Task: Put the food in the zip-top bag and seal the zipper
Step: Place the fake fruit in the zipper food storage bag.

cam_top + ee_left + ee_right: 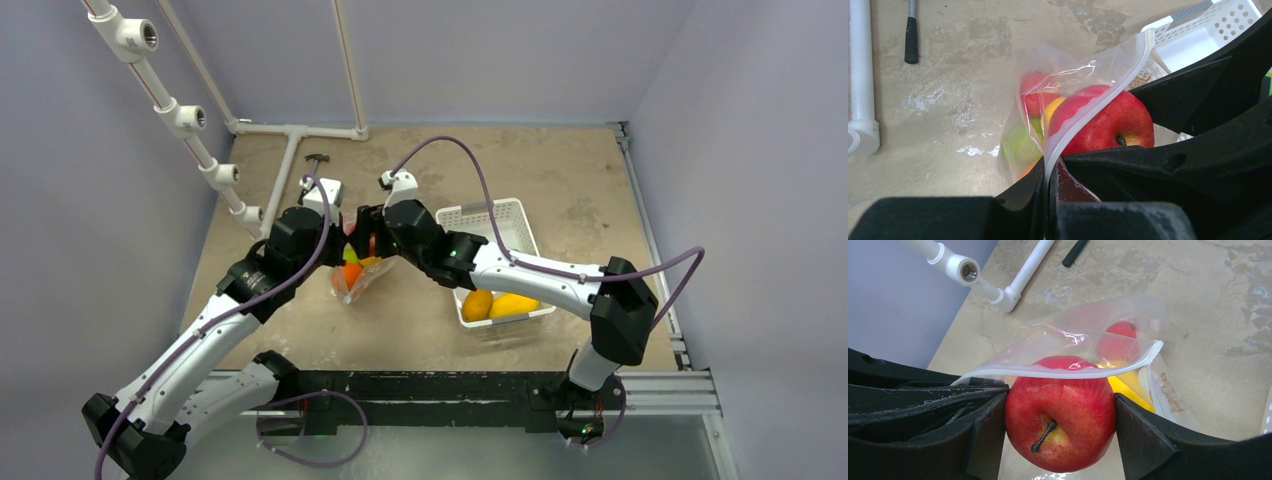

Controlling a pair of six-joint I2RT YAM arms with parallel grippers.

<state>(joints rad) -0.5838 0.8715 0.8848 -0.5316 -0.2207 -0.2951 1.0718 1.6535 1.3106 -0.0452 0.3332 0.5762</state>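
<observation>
Centre frame: the bag (1068, 75) is pinched by the closed left gripper (1050, 175), and an apple (1068, 400) is clasped by the right gripper (1060, 440). Fruits (500, 305) in the basket (520, 215) and sealing are left.

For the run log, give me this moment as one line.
left gripper: shut on zipper | right gripper: holds red apple at bag mouth | basket: two fruits visible

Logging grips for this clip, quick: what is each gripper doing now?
Left gripper: closed, pinching the bag by its zipper.
Right gripper: holding the apple.
</observation>
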